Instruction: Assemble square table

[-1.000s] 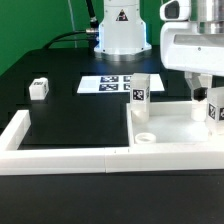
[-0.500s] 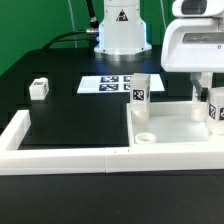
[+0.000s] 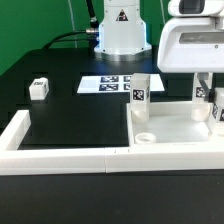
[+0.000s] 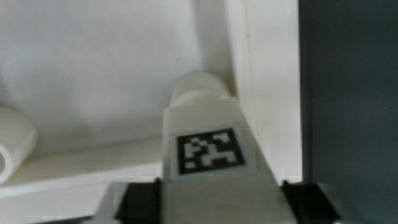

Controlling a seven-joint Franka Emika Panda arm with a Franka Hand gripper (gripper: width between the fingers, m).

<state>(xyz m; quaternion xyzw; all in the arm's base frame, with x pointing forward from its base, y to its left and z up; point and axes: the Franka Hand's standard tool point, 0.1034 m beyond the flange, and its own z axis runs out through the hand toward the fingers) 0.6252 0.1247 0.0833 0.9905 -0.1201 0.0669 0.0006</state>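
The white square slab [image 3: 175, 128] lay in the exterior view's lower right, against the low fence bars [image 3: 60, 155]. At its right edge the gripper [image 3: 207, 98] grasped a tagged leg [image 4: 214, 140] by both sides. A second leg [image 3: 138, 90] stood upright on the slab's far left corner. A third leg [image 3: 39, 89] lay well apart at the exterior view's left.

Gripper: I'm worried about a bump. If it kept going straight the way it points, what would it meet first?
Probably the tagged leg, which stands between the fingers of the gripper. Beyond that lies the white tabletop. Depth is hard to judge here.
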